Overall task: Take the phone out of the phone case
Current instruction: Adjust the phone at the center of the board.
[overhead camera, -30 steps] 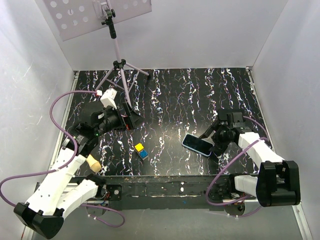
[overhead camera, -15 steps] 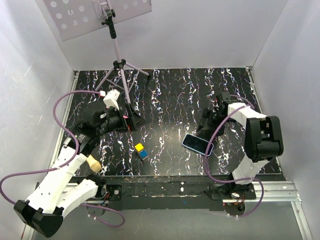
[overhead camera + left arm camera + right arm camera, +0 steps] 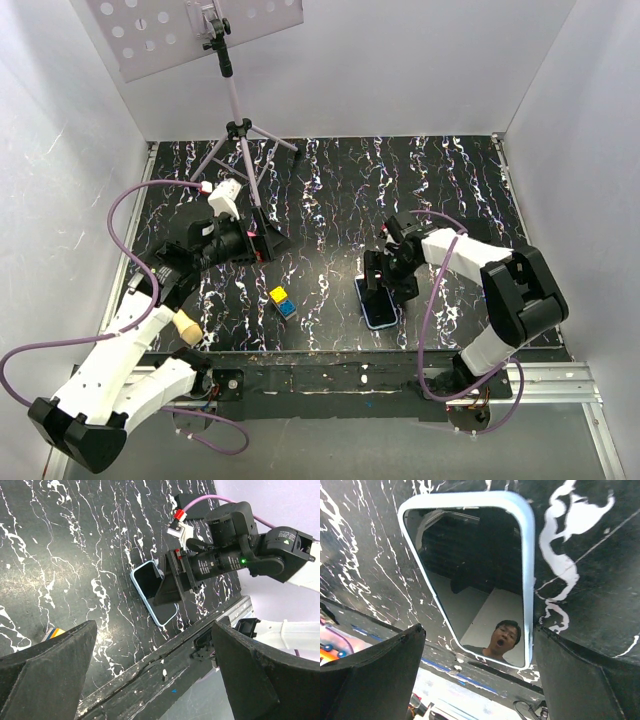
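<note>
We note nothing freed yet: the phone [image 3: 475, 580] sits inside its blue phone case [image 3: 528, 555], screen up on the table [image 3: 330, 200] near the front edge, right jaws spread wide just above it, left jaws spread too, well apart.

**No Legible Text in Any View**

You had nothing readable to work from. The phone [image 3: 470, 580] showed only a glossy reflection on its dark screen. The light blue rim of the phone case [image 3: 528, 555] around it carried no brand or lettering you could read. The red-and-white tag [image 3: 178, 522] at the end of the purple cable [image 3: 210, 497] was too small for you to make out any marking.
</note>
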Available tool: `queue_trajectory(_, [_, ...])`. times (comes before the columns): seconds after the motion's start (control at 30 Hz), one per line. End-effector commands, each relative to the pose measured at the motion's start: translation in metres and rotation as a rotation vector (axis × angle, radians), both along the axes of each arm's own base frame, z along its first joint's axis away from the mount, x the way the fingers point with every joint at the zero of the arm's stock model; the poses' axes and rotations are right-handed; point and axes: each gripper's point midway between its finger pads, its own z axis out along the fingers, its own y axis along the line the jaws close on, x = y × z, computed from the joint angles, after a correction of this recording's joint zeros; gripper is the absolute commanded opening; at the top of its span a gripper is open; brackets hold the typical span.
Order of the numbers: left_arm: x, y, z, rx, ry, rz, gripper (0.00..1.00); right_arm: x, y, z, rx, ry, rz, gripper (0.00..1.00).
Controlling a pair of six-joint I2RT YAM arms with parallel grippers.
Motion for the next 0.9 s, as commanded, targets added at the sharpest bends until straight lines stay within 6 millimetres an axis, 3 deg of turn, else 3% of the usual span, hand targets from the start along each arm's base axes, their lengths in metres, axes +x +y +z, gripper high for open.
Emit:
queue_trajectory(0.0, [-0.001,-0.001,0.016,-0.010,-0.039,-0.011,0.99,0.000,0.000,-0.004,-0.084,-0.046,0.002,0.94])
queue_trajectory(0.37, [-0.001,-0.001,0.010,-0.013,-0.009,-0.002,1.00,0.019,-0.002,-0.005,-0.351,-0.119,0.000,0.96])
queue_trajectory(0.67, [-0.007,-0.003,0.002,-0.017,0.028,-0.003,1.00,0.012,-0.001,-0.022,-0.418,-0.101,0.063,0.94])
queue_trajectory(0.87, [-0.014,-0.002,-0.007,-0.015,0.039,0.013,1.00,-0.006,0.007,-0.044,-0.378,-0.043,0.102,0.87])
